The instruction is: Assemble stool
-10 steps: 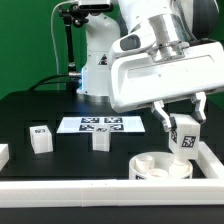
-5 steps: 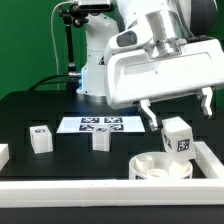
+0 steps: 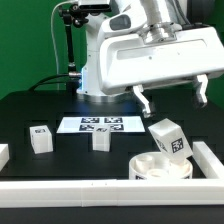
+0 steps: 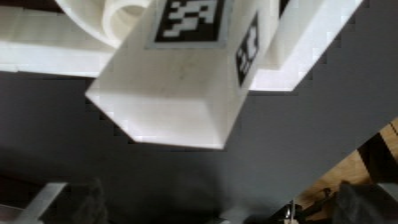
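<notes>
The round white seat point(image 3: 158, 168) lies near the front rail at the exterior view's right. One white leg block point(image 3: 168, 138) with a tag stands tilted in it, free of any grip. My gripper point(image 3: 172, 98) hangs above that leg, open, with nothing between its fingers. In the wrist view the same leg point(image 4: 178, 85) fills the middle, with the seat point(image 4: 111, 14) behind it and two dark fingertips point(image 4: 294, 212) at the bottom corners. Two more tagged legs point(image 3: 40, 139) point(image 3: 100, 139) stand on the black table towards the exterior view's left.
The marker board point(image 3: 97, 125) lies flat behind the two loose legs. A long white rail point(image 3: 90, 190) edges the table's front and runs up the right side point(image 3: 208, 155). A small white piece point(image 3: 3, 154) shows at the left edge. The robot base point(image 3: 100, 75) stands behind.
My gripper opened and let go of the leg, then rose. The leg stays behind, leaning in the seat.
</notes>
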`<state>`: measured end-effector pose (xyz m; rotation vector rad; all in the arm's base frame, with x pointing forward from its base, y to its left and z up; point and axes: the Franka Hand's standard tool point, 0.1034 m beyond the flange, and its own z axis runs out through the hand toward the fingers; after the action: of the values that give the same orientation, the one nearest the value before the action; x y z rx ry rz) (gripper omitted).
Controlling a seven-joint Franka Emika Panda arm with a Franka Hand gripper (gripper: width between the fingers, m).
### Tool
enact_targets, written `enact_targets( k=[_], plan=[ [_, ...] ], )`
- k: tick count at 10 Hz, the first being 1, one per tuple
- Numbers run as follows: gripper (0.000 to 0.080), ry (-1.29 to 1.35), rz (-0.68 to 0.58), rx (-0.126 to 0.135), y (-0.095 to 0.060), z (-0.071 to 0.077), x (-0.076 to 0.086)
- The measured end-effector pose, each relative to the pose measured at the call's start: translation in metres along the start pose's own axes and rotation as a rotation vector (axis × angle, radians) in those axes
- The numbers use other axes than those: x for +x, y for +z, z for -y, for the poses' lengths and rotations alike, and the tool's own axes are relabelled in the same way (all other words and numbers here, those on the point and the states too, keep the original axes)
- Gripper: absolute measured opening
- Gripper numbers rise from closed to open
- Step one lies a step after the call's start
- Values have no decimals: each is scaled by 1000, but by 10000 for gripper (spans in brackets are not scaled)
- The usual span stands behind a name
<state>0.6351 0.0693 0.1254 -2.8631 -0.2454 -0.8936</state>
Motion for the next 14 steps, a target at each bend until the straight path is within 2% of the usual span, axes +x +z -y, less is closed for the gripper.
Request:
enact_targets(
  k=[2, 6, 7, 9, 10, 11, 14],
  plan=[
    [648, 1, -2, 4, 0, 4, 2],
    [648, -12, -5, 3, 1, 3, 1],
    [648, -92, -21, -5, 2, 2, 1],
    [648, -110, -9, -6, 3, -5, 2],
    [648, -100, -3, 0, 4, -2, 4],
    [648, -94, 65, 32, 5, 7, 1],
    [648, -91, 236, 101, 3, 19, 1]
  ],
)
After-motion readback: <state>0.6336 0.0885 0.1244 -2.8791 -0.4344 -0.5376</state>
